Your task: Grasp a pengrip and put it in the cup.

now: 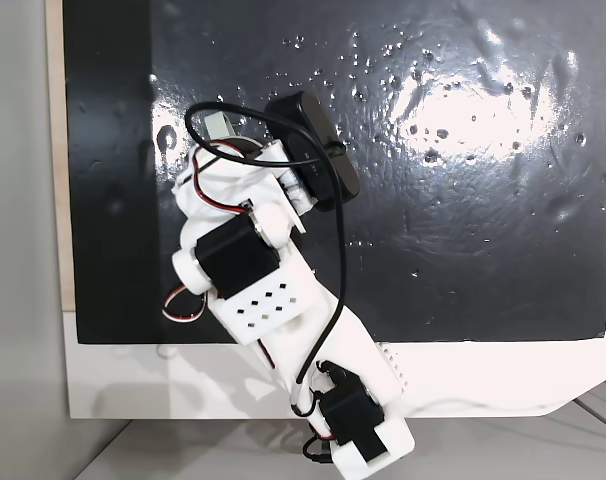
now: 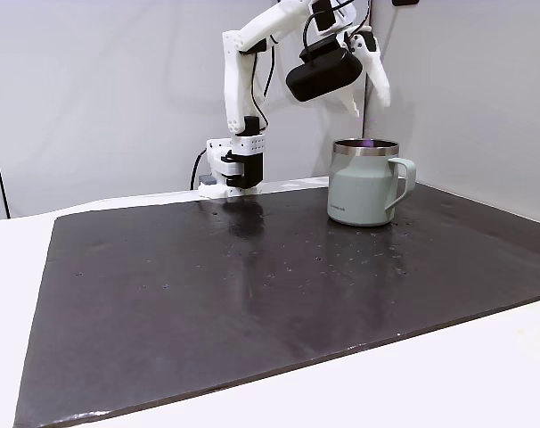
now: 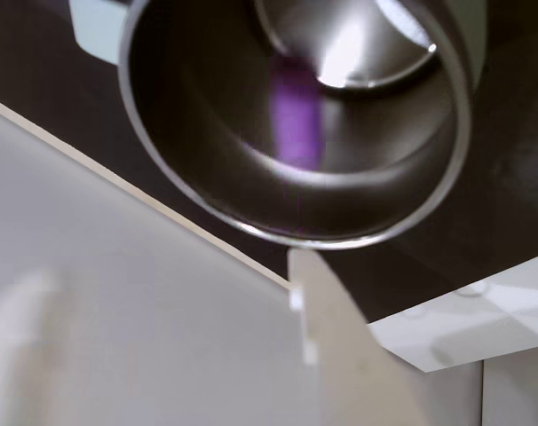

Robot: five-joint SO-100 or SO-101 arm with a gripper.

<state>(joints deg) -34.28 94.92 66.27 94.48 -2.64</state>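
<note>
In the side fixed view the white arm reaches up and over, and its hand [image 2: 370,100] hangs in the air just above the cup [image 2: 364,183], not touching it. The two pale fingers [image 2: 380,82] point down toward the cup's mouth with a clear gap between them, so the hand is open and it has nothing in its hold. The cup stands upright on the black mat [image 2: 252,294] that covers the bench [image 2: 20,227], toward the far right part of the mat in this view, with its handle turned to the right. A little spot of purple shows just at the rim there. In the wrist view the camera looks straight down into the cup [image 3: 162,169], and the pengrip [image 3: 296,124] is seen as a blurred purple stripe inside the shiny metal wall; I cannot tell if it already lies on the bottom or is in the air. One pale finger [image 3: 340,346] comes up from the lower edge of this view, below the cup's rim. In the fixed view from above, the arm [image 1: 273,290] lies across the left part of the mat [image 1: 483,220].
</note>
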